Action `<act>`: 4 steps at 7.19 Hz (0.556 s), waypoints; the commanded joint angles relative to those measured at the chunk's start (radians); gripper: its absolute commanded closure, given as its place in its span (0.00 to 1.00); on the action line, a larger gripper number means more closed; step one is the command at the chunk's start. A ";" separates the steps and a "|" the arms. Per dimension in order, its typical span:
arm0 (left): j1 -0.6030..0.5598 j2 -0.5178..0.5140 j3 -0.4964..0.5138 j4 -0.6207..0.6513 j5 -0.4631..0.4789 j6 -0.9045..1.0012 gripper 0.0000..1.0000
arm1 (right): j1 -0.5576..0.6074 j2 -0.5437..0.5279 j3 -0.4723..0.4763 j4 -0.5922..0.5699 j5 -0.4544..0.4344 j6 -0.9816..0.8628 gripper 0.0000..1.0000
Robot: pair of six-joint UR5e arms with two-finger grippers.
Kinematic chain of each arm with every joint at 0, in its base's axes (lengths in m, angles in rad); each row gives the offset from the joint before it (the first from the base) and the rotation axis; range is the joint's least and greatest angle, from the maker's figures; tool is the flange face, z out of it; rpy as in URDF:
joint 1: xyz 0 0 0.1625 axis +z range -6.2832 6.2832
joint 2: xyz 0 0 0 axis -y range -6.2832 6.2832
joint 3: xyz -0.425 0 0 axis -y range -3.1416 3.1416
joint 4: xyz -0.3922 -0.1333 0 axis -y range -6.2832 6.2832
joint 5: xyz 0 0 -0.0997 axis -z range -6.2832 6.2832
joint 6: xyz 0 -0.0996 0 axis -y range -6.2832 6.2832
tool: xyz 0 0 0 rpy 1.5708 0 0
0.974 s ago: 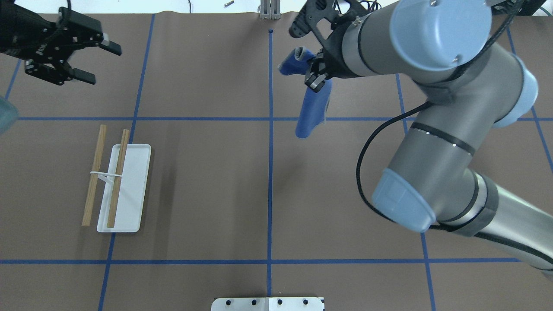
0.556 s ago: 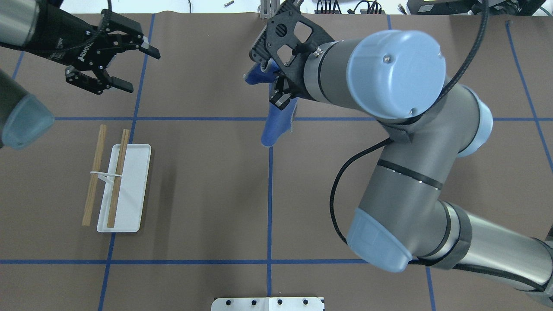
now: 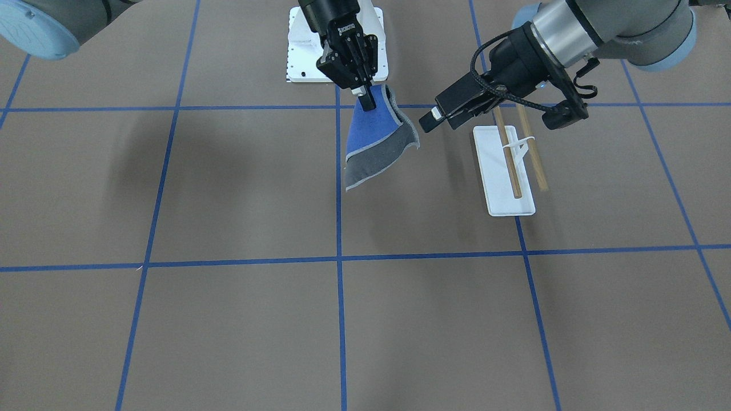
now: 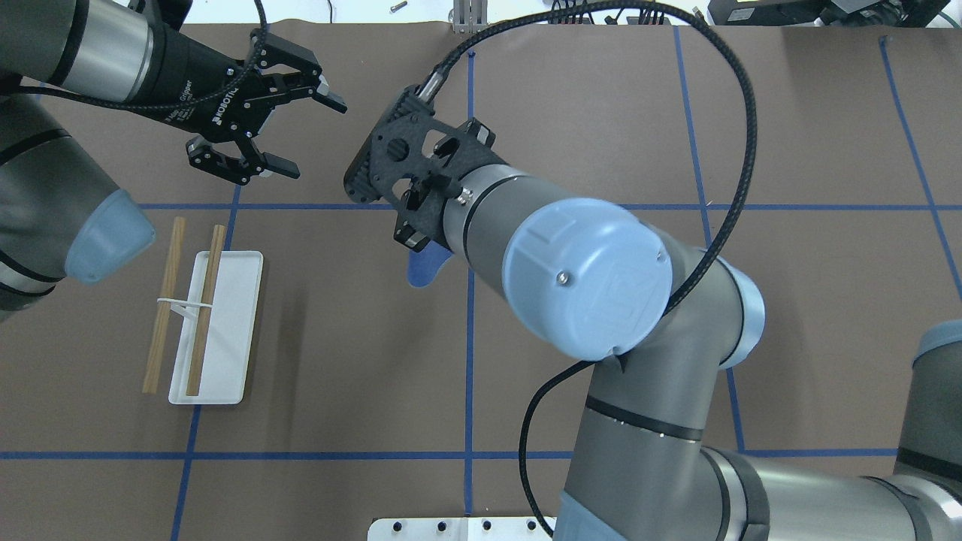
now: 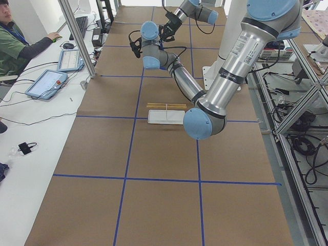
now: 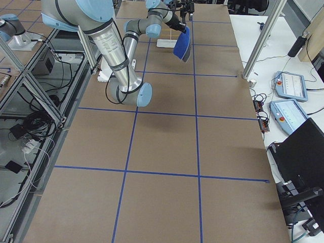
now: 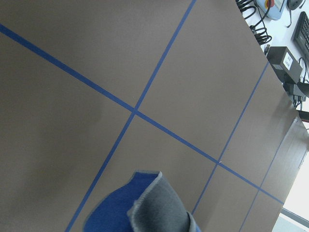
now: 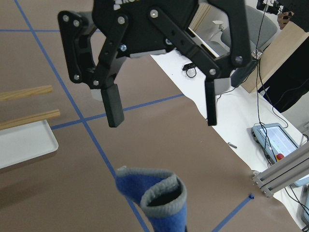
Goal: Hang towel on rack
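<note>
Presently the towel [image 3: 377,142] is held in the air at upper centre of the front view, pinched at its top by the right gripper [image 3: 367,101]. The left gripper [image 4: 312,137], jaws spread wide, is placed just beside it. A free edge should probably be taken there, so the cloth is spread flat before being draped over the rack [image 3: 508,171] at right. Blue and grey faces are curled together; the fold's depth cannot be judged.

I see brown table cover [image 3: 228,188] with blue tape grid [image 3: 340,261]. White bolted plate [image 4: 466,528] at cover's edge, on centre tape line. Opposite plate, past cover's far edge: white bench [image 5: 31,138], operator in green [image 5: 13,43] seated at it, tablets [image 5: 48,83] close by, aluminium post [image 5: 77,38] standing between bench and cover.
</note>
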 commanded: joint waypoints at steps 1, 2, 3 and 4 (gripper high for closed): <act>0.001 -0.011 0.001 -0.001 0.002 -0.046 0.09 | -0.017 0.005 -0.003 0.000 -0.023 0.006 1.00; 0.004 -0.010 0.003 0.002 0.002 -0.050 0.09 | -0.018 0.005 -0.003 0.000 -0.024 0.008 1.00; 0.018 -0.008 0.003 0.002 0.003 -0.072 0.09 | -0.016 0.005 -0.006 0.002 -0.036 0.009 1.00; 0.019 -0.008 0.000 0.002 0.003 -0.096 0.09 | -0.016 0.005 -0.007 0.025 -0.056 0.009 1.00</act>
